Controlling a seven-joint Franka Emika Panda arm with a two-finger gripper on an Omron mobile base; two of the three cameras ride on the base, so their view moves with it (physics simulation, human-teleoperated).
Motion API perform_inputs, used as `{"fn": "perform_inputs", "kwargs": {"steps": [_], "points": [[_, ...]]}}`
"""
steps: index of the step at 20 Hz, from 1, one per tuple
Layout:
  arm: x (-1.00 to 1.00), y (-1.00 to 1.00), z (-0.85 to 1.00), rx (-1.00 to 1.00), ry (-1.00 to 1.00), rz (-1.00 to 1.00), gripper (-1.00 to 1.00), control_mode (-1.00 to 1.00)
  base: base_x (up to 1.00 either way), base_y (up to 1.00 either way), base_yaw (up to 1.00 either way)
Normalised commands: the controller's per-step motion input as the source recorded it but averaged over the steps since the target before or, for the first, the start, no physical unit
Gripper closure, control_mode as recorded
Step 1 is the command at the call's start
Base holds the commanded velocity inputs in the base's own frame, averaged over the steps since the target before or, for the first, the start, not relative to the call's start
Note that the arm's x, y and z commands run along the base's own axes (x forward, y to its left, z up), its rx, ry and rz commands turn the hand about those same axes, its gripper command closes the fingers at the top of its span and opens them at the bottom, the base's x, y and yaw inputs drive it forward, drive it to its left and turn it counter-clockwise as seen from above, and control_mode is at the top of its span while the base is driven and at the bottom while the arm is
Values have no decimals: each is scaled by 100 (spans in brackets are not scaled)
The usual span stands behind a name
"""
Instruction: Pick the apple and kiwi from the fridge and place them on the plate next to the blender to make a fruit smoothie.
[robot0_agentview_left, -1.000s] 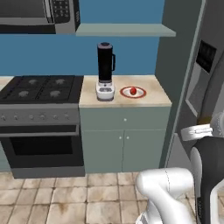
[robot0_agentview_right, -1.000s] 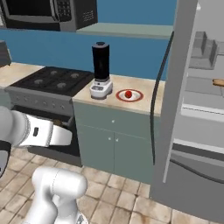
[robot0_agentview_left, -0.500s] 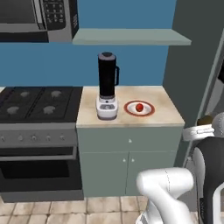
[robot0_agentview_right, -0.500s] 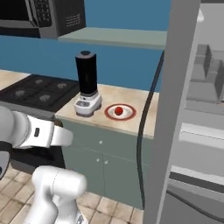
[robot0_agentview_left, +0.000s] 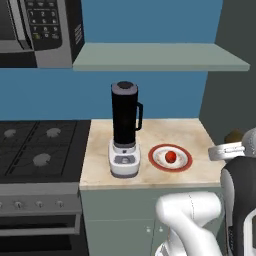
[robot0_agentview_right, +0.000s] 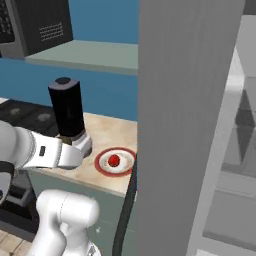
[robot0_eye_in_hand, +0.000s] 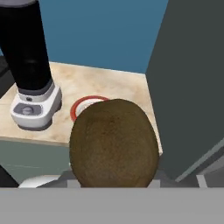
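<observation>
The plate (robot0_agentview_left: 181, 163) beside the blender (robot0_agentview_left: 124, 129) holds the apple (robot0_agentview_left: 170, 157); the gripper (robot0_eye_in_hand: 114, 186) clasps the kiwi (robot0_eye_in_hand: 113, 142)

Blender (robot0_agentview_left: 124, 131) crowds plate (robot0_agentview_left: 183, 165) left; fridge (robot0_agentview_right: 187, 125) apparently near right.

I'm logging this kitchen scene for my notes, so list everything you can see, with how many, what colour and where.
apple: one, bright red, on the plate
plate: one, white with red rim, on the counter right of the blender
blender: one, black jar on white-grey base, on the counter beside the stove
kiwi: one, brown, right in front of the hand camera, held at the hand
fridge: one, grey, door open, right of the counter
counter: one, beige top
stove: one, black, left of the counter
microwave: one, grey-black, above the stove
shelf: one, grey-green, on the blue wall
hand: one, shut on the kiwi
</observation>
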Motion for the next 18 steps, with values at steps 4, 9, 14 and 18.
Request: {"fn": "perform_inputs", "kwargs": {"steps": [4, 9, 14, 18], "points": [[38, 0, -50, 0, 15, 0, 100, -100, 48, 0, 0], [89, 0, -100, 0, 42, 5, 100, -100, 0, 0, 0], [100, -6, -99, 3, 27, 7, 100, -100, 0, 0, 0], [100, -36, -73, 14, 8, 6, 100, -100, 0, 0, 0]]}}
